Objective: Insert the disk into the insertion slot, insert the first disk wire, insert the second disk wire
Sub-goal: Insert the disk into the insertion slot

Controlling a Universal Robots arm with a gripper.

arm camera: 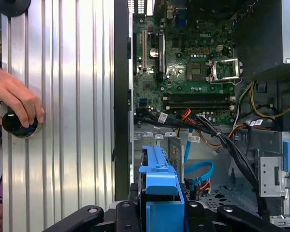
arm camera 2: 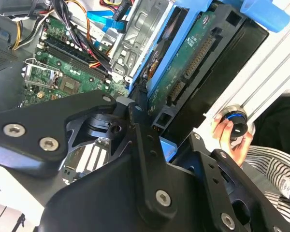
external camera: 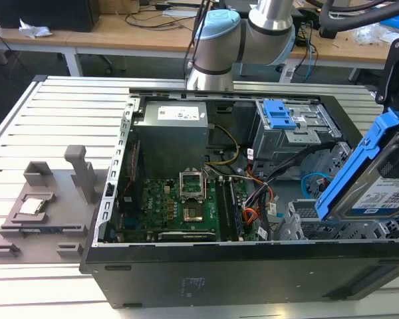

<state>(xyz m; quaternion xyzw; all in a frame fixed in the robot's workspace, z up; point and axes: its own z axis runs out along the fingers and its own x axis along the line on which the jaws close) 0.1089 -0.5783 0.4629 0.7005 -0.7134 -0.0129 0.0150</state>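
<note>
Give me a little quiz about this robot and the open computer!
1. True or false: the flat hard drive in its bright blue plastic carrier sits inside the silver perforated metal cage.
2. The thin looped flat cable is: A orange, B light blue, C green.
3. What does the person's hand cover on the ribbed metal table?
Key: 1 false, the black gripper holds it up, tilted. 2 B. 3 a round black knob.

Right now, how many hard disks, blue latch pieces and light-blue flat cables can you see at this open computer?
hard disk: 1
blue latch piece: 1
light-blue cable: 1
Total: 3
</note>
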